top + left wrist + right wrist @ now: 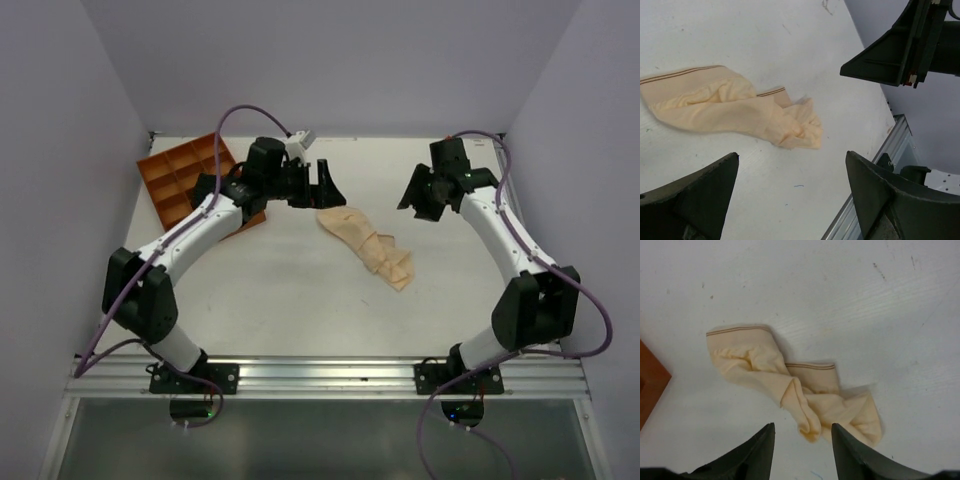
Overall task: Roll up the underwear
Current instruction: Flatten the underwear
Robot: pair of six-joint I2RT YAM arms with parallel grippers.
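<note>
The underwear point(366, 246) is a pale peach, wrinkled strip of thin fabric lying loosely folded on the white table, running from upper left to lower right in the top view. It also lies ahead of the fingers in the left wrist view, underwear point(735, 110), and the right wrist view, underwear point(790, 385). My left gripper point(322, 185) hovers just above-left of the fabric's far end, open wide, nothing between its fingers point(695, 195). My right gripper point(418, 196) hangs to the fabric's right, open and empty, its fingers point(752, 450) pointing at the crumpled end.
An orange compartment tray point(180, 175) sits at the back left, partly under the left arm; its corner point(650, 385) shows in the right wrist view. Purple walls close in the back and sides. An aluminium rail point(330, 375) runs along the near edge.
</note>
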